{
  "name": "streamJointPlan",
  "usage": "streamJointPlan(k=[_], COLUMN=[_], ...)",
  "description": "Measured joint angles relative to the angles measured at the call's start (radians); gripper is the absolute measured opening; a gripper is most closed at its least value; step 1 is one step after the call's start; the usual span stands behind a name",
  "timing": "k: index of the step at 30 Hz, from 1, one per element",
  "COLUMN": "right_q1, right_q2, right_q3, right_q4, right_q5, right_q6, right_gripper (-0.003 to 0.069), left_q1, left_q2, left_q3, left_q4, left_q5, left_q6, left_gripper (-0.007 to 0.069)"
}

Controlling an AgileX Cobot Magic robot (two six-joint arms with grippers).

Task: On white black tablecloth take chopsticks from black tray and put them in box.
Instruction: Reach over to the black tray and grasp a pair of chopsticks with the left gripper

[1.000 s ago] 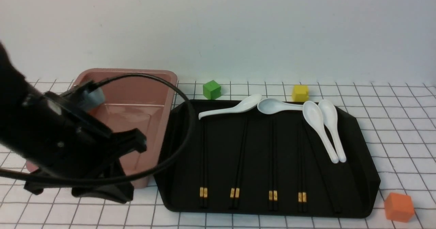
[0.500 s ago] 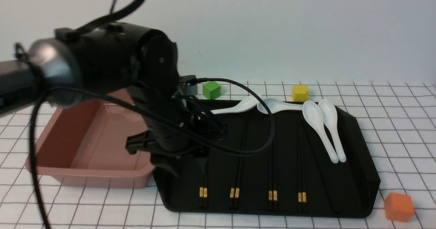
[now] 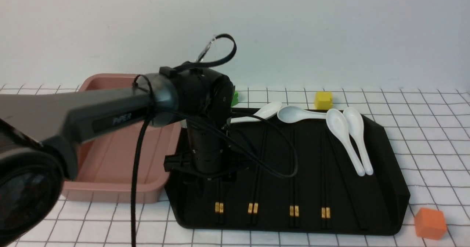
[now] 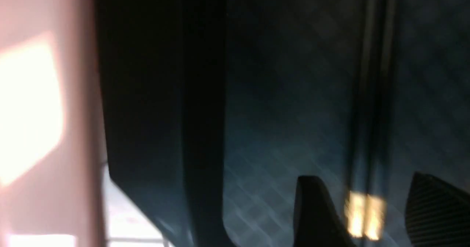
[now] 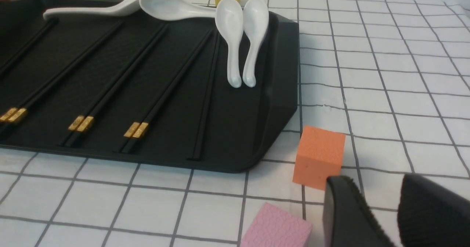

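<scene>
Left gripper is hovering over chopsticks.
Jaws are gaping wide astride them; grasping is calling for lowering, then closing.

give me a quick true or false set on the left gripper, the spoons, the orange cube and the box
1. The left gripper hangs over the leftmost chopsticks on the black tray. True.
2. Its fingers are shut on them. False: the gripper is open, with one finger on each side of the pair.
3. Three white spoons lie on the tray. False: there are four.
4. The orange cube sits on the tablecloth, off the tray. True.
5. The box stands to the right of the tray. False: it stands to the left.
</scene>
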Motion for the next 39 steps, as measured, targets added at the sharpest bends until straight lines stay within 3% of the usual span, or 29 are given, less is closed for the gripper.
streamJointPlan(k=[26, 39], right_q1=[0.0, 0.0], right_q2=[0.0, 0.0], right_q3=[0.0, 0.0], right_q4=[0.0, 0.0], right_q5=[0.0, 0.0], right_q6=[0.0, 0.0], right_gripper=[0.024, 0.024], left_q1=[0.0, 0.0], left_q2=[0.051, -0.002], left_q3=[-0.018, -0.122], left_q4=[-0.006, -0.023], left_q5=[-0.054, 0.075], left_q6=[-0.008, -0.001], left_gripper=[0.034, 0.034])
